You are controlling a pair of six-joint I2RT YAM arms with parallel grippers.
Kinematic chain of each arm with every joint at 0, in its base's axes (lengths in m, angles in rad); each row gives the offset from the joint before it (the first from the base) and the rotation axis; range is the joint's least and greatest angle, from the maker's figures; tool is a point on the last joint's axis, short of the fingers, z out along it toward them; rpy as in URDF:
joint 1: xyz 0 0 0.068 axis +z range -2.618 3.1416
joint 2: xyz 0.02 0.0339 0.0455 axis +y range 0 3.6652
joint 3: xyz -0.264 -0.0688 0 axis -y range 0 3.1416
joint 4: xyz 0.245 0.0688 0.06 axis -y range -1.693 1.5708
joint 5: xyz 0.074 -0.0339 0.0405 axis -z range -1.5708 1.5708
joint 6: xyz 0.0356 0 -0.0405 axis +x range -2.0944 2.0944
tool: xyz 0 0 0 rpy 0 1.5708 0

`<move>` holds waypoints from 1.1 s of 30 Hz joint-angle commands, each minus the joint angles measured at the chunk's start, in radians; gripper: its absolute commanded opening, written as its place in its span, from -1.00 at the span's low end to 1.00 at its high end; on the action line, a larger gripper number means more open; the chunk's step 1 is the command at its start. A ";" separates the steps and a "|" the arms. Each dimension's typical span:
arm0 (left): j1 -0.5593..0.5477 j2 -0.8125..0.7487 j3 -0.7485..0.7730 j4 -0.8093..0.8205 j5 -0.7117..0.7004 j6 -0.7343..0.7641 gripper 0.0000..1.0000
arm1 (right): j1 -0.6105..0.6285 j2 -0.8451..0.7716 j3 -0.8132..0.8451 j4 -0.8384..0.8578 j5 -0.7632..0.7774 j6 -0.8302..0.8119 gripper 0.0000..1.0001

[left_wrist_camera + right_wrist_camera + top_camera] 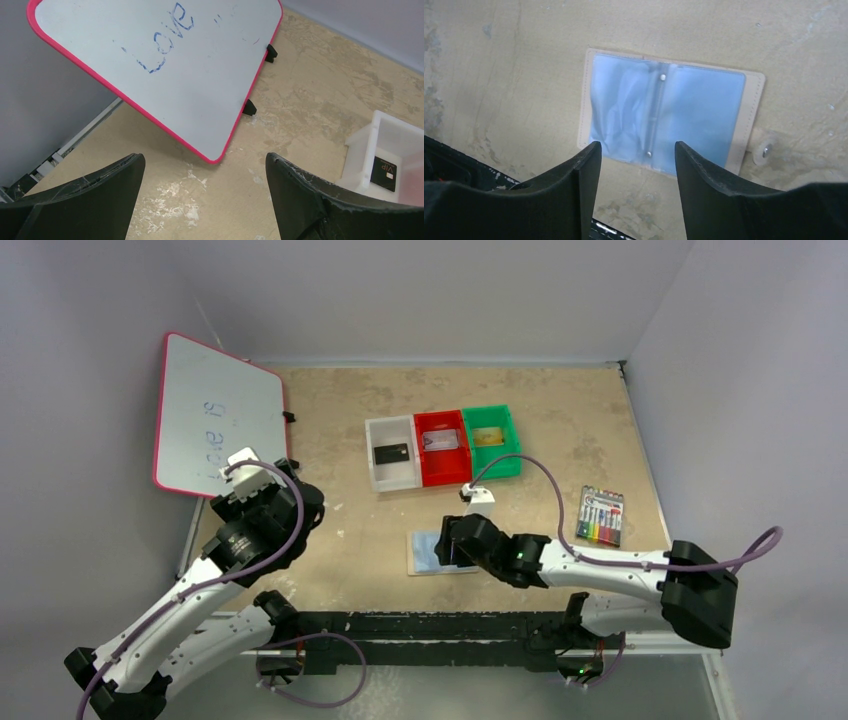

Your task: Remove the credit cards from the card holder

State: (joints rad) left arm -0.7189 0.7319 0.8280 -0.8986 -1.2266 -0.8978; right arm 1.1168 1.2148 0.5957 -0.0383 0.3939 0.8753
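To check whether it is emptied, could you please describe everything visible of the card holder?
The card holder lies open and flat on the table, near its front edge. A tan stitched border frames two pale blue clear-plastic sleeves, one wrinkled, joined at a spine with two small studs. A snap tab juts from one side. No card shows in either sleeve. The right claw hangs open above it, apparently not touching.

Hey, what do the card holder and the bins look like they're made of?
The card holder has a tan border that looks like leather or imitation, with stitch dots; its blue panels look like glossy, wrinkled plastic sleeves. The bins look like rigid moulded plastic: thin straight walls, solid colours.
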 commanded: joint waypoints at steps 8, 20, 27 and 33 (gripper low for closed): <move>0.006 0.004 0.034 0.100 0.169 0.075 0.84 | -0.044 0.120 0.067 -0.179 0.057 0.118 0.17; -0.016 0.181 -0.218 0.602 0.990 -0.045 0.42 | -0.078 0.165 0.068 -0.172 0.050 0.106 0.16; -0.204 0.333 -0.266 0.781 0.938 -0.130 0.42 | -0.080 0.155 0.036 -0.114 0.007 0.095 0.11; -0.265 0.487 -0.311 0.888 0.918 -0.215 0.33 | -0.084 0.109 -0.047 0.066 -0.090 0.134 -0.25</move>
State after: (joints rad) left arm -0.9546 1.1633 0.5461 -0.1474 -0.2989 -1.0355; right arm 1.0359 1.3663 0.6052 -0.1017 0.3843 0.9691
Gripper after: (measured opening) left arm 0.685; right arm 0.400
